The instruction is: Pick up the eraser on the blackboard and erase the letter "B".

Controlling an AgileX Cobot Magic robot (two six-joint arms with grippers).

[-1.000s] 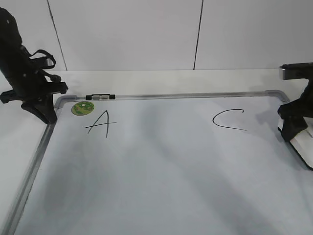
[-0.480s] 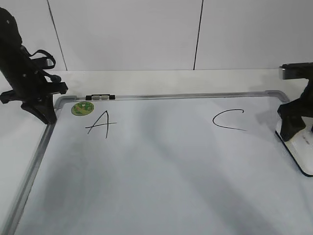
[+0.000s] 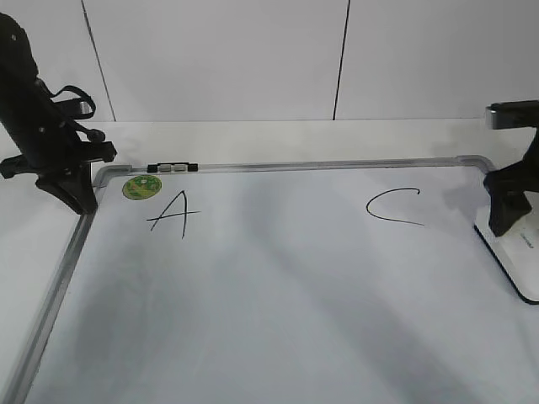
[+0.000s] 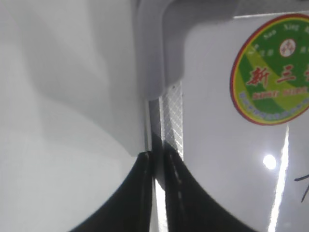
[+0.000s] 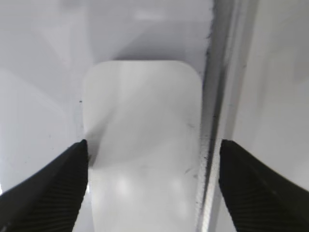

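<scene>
Blackboard (image 3: 278,286) lies flat on the white bench (image 3: 253,139), grey frame, rounded corners. Round green sticker (image 3: 141,186) sits in the far-left corner, and a small black-and-white clip (image 3: 172,167) is on the top frame edge just right of it. Letter "A" (image 3: 173,214) is drawn just below and right of the sticker; letter "C" (image 3: 394,206) is toward the right side. Board surface between the two letters shows only soft shadows, no marker strokes visible there. No "B" can be made out in any view.

Eraser (image 3: 518,252) lies flat at the board's right edge, white top, thin black underside showing along its near side. In the right wrist view the eraser (image 5: 142,145) sits just beside the frame rail, long side parallel to it.

Right claw (image 3: 509,220) hangs right over the eraser's far end. Right wrist view shows the claw (image 5: 153,181) spread wide, one finger (image 5: 46,188) at the eraser's left edge, the other (image 5: 265,188) out past the frame rail. Not pinching the eraser.

Left claw (image 3: 77,195) is at the board's far-left corner, tips down at the frame. Left wrist view shows the claw (image 4: 158,159) pressed together, only a thin slit between the fingers, over the frame edge, nothing held. Sticker (image 4: 273,70) is close by on its right.
</scene>
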